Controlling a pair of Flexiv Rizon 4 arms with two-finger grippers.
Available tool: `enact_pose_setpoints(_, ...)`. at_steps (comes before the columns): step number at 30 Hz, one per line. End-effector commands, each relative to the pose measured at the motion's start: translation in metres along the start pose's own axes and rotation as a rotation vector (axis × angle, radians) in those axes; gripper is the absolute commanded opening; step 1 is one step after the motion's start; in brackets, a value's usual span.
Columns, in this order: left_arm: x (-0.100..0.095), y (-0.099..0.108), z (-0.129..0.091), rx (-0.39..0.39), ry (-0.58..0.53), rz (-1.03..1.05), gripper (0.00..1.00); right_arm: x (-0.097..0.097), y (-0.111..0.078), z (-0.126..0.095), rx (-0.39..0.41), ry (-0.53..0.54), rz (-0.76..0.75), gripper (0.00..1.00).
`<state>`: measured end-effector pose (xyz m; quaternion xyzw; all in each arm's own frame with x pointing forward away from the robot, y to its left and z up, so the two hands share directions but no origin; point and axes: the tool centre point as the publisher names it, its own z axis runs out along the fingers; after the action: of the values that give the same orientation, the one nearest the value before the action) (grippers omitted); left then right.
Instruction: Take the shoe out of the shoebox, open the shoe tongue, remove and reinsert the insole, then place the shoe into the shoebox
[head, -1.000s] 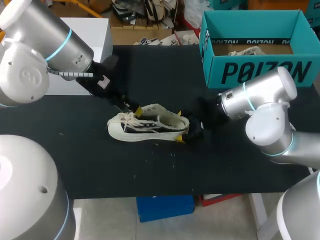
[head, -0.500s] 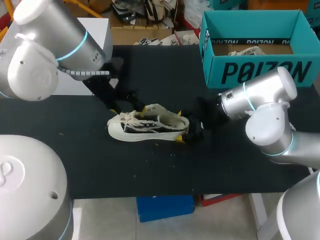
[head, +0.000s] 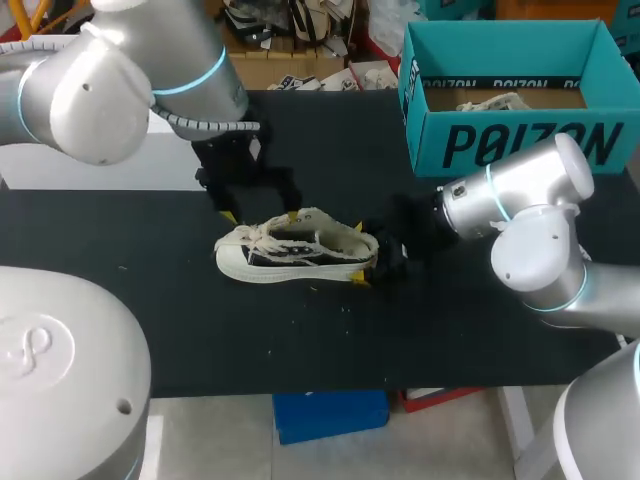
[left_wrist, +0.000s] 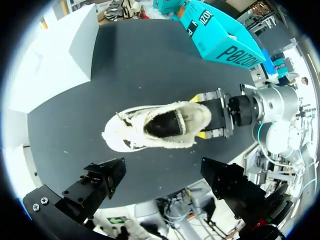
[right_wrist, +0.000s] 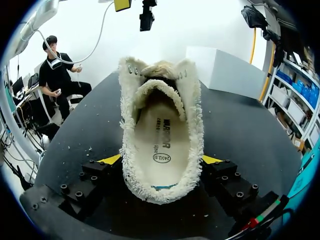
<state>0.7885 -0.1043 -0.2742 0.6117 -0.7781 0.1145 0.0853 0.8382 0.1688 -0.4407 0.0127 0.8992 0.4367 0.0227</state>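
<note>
A white, fleece-trimmed shoe stands on its sole on the black table. The teal shoebox sits well apart from the shoe, beyond its heel end. The right gripper clamps the shoe's heel, with one yellow-tipped finger pressed to each side. The left gripper hangs just above the shoe's laced front, its fingers spread wide and gripping nothing. Inside the shoe, a pale insole lies flat.
</note>
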Motion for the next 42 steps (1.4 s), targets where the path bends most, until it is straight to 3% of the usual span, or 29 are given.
enact_pose_setpoints(1,0.005,-0.003,0.005,-0.025,-0.101,0.03,1.0,0.0,0.0,0.001,0.001,-0.002,0.001,0.0)
enact_pose_setpoints(14,0.03,-0.031,0.032,-0.09,-0.377,-0.052,1.0,0.0,0.0,0.001,0.001,-0.002,0.001,0.0)
enact_pose_setpoints(18,0.034,-0.033,0.042,-0.094,-0.384,-0.046,1.0,0.0,0.0,0.001,0.001,-0.002,0.001,0.0)
enact_pose_setpoints(34,0.023,-0.048,0.081,-0.119,-0.561,0.106,1.0,0.0,0.0,0.001,0.001,-0.002,0.001,0.0)
enact_pose_setpoints(42,0.021,-0.046,0.096,-0.204,-0.631,0.106,1.0,0.0,0.0,0.001,0.001,-0.002,0.001,0.0)
